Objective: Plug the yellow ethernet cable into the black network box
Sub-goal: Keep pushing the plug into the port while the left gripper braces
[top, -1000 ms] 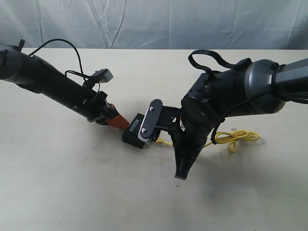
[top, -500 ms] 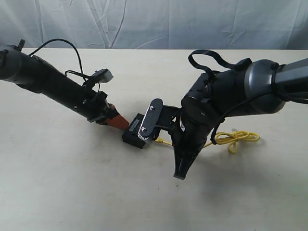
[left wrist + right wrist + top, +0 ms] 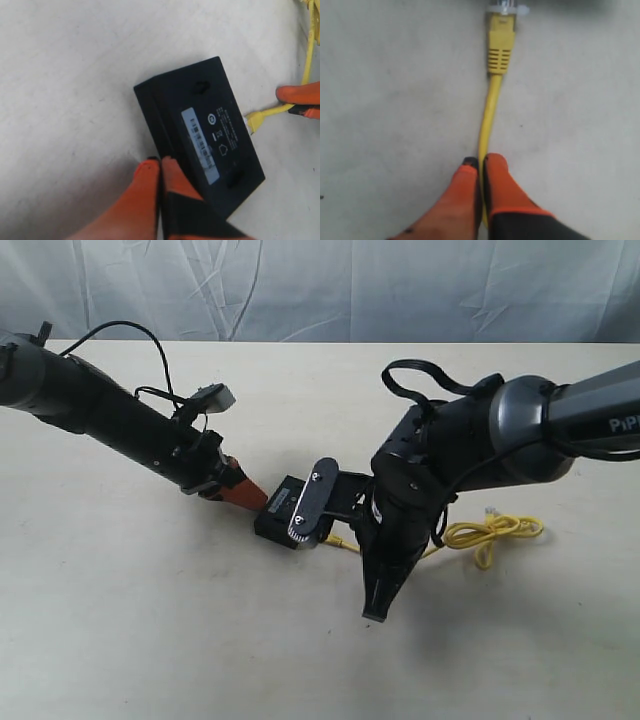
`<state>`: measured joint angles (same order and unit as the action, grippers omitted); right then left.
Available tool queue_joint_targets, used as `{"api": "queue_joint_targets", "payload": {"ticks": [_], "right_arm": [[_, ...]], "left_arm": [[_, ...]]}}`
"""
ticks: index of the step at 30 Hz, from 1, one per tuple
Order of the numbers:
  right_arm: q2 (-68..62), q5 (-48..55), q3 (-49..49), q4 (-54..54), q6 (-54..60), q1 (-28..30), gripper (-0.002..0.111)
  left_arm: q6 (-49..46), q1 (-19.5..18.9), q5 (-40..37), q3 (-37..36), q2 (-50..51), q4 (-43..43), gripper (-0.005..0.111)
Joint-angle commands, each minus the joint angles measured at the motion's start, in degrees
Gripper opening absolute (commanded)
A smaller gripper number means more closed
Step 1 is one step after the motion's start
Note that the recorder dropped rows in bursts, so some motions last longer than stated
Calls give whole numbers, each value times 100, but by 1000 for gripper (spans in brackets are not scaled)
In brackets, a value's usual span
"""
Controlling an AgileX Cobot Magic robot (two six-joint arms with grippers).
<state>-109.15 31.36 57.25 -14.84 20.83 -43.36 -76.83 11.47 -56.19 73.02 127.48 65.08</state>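
Note:
The black network box (image 3: 272,518) lies flat mid-table, its label (image 3: 200,137) facing up in the left wrist view. My left gripper (image 3: 160,161) is shut, its orange tips pressed against one long side of the box (image 3: 210,110). My right gripper (image 3: 480,161) is shut on the yellow ethernet cable (image 3: 490,105) a short way behind its plug (image 3: 500,47). The plug's clear tip sits right at the box's far side; whether it is in a port is hidden. The rest of the cable lies in a looped bundle (image 3: 492,532) to the right.
The right arm's bulky wrist (image 3: 420,480) and its camera (image 3: 308,502) hang over the box and hide the ports from the exterior view. The left arm (image 3: 110,420) stretches in from the left. A pale curtain (image 3: 320,285) bounds the table's far edge.
The right arm has shifted slightly down and toward the box, and the yellow bundle has slid a little with it. The left arm and the box have not moved.

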Motion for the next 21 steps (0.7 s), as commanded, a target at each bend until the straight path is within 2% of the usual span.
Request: {"api": "queue_joint_targets", "payload": {"ticks": [1,21], "right_arm": [[234,-47,18,-24,-10,-7,-1],[85,-77,18,60,0,-7,-1]], "left_arm": [[-25,7,-33,-18,19,27,0],[-25,7,-35,-18,19,17,0]]}}
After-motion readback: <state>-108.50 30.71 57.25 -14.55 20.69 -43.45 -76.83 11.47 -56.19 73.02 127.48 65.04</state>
